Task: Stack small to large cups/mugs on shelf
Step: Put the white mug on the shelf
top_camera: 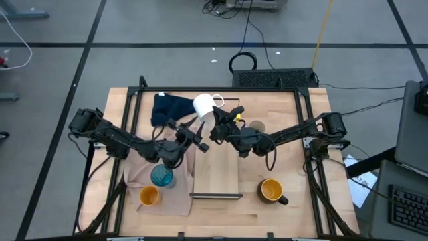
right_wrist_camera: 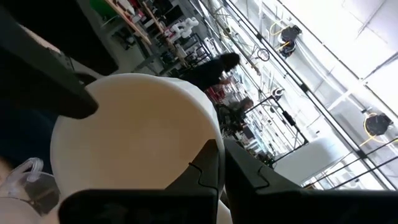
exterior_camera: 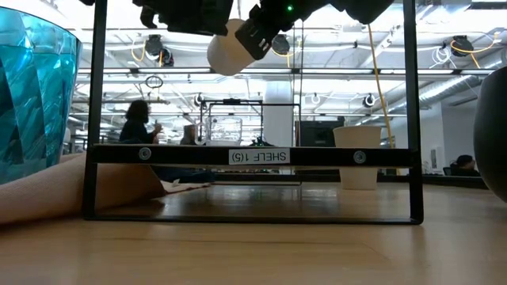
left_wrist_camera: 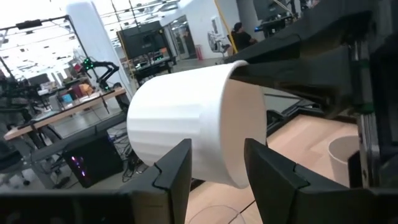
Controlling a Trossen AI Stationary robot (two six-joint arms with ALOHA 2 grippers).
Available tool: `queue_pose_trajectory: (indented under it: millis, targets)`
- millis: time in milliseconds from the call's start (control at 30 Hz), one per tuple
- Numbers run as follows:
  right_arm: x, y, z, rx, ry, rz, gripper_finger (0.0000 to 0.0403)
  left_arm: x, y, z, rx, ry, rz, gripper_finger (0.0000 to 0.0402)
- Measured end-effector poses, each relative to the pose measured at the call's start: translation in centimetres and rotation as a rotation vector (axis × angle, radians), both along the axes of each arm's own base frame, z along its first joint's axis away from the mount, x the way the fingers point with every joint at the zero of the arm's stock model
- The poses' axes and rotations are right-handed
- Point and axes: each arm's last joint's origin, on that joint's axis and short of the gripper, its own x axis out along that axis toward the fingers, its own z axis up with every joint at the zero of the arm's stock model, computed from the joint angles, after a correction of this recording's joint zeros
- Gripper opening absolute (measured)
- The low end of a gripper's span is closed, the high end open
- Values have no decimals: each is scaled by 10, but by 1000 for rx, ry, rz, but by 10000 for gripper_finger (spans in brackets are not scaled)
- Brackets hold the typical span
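The white mug (top_camera: 204, 106) is held in the air over the far part of the table, between my two grippers. My right gripper (right_wrist_camera: 221, 158) is shut on it, coming from the right. My left gripper (left_wrist_camera: 217, 165) is open. One finger stands outside the mug's wall and one in front of its mouth; I cannot tell whether they touch. The teal tumbler (top_camera: 162, 176) and the small orange cup (top_camera: 149, 195) stand on the beige cloth. The dark-handled orange mug (top_camera: 271, 191) stands right of the shelf (top_camera: 216, 175). The beige-grey cup (exterior_camera: 356, 156) stands behind it. My right gripper holds the white mug on its handle side (top_camera: 215, 112), its two fingers closed together at the mug's round wall (right_wrist_camera: 186, 143). The fingers themselves hide the exact place of contact. The mug is lifted clear, tipped on its side, its mouth toward my right gripper.
A dark blue cloth (top_camera: 170, 107) lies at the far left of the table. The beige cloth (top_camera: 144, 171) covers the near left. The shelf's black frame (exterior_camera: 253, 156) stands across the low view. People sit in the room behind.
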Motion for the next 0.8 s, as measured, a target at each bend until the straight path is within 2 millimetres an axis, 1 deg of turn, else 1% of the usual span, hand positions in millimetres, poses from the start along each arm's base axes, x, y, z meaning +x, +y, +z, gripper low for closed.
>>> queue_pose_trajectory:
  millis: [200, 467, 600, 800]
  targets:
    - [0, 2, 0, -10, 14, 1, 0, 0, 0, 0, 24, 38, 6, 149]
    - [0, 2, -1, -43, 67, -7, 0, 1, 8, -6, 43, 106, 32, 149]
    - [0, 6, -1, -44, 66, 4, 0, 2, 13, -6, 41, 106, 37, 149]
    - [-1, 7, -1, -43, 65, 2, 0, 2, 13, -6, 41, 108, 37, 149]
